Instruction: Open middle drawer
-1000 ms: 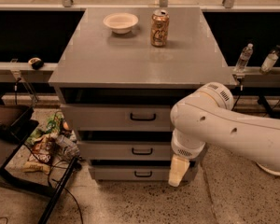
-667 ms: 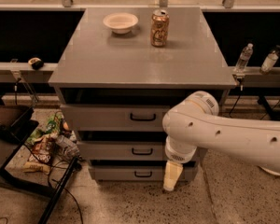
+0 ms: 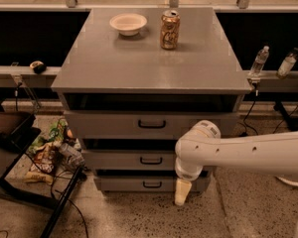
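Claw [image 3: 182, 192] — grip state indiscernible — low, just below the right end of the middle drawer [image 3: 124, 160]

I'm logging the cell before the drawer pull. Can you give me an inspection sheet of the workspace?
Surface: grey cabinet top holds a white bowl and a soda can.
Job's things: middle drawer appears shut; its black loop handle untouched.
Clutter: snack bags on the floor, left of the cabinet.
Tool: the tool hangs low before the bottom drawer's right end, below and right of that handle.
Cables: black cable hangs below the right ledge.
Surroundings: two water bottles on that ledge.
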### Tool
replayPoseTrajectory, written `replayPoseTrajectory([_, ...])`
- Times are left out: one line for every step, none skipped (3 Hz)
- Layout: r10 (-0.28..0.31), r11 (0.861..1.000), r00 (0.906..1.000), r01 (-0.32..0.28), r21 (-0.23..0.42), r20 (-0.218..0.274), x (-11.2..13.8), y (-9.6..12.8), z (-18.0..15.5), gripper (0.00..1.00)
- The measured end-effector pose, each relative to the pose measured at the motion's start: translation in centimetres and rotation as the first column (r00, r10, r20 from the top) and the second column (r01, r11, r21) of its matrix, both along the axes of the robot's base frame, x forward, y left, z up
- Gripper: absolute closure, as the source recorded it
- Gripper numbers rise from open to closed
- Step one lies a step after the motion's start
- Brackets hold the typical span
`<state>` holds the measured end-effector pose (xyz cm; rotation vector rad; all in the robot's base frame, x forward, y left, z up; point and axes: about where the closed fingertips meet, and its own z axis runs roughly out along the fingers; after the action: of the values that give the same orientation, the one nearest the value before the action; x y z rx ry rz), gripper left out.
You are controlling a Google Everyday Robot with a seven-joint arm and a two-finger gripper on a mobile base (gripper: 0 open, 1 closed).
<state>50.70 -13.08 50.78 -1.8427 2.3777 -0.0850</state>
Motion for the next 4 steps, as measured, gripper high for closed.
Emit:
replayPoseTrajectory([0.082,0.996,0.9946,-0.084,0.018,0.063,3.5,-0.1,-3.0,0.0])
replayPoseTrajectory([0.146,0.989,0.9831,-0.148,0.012,0.11,7.2,-0.2,-5.6,0.0])
replayPoseTrajectory([0.169,0.986,0.9775,-0.169,-0.004,0.127,9.1,-0.4,-6.5,0.0])
replayPoseTrajectory([0.171,0.985,0.9801,-0.168,-0.044,0.101,9.6,-0.4,-8.3,0.19])
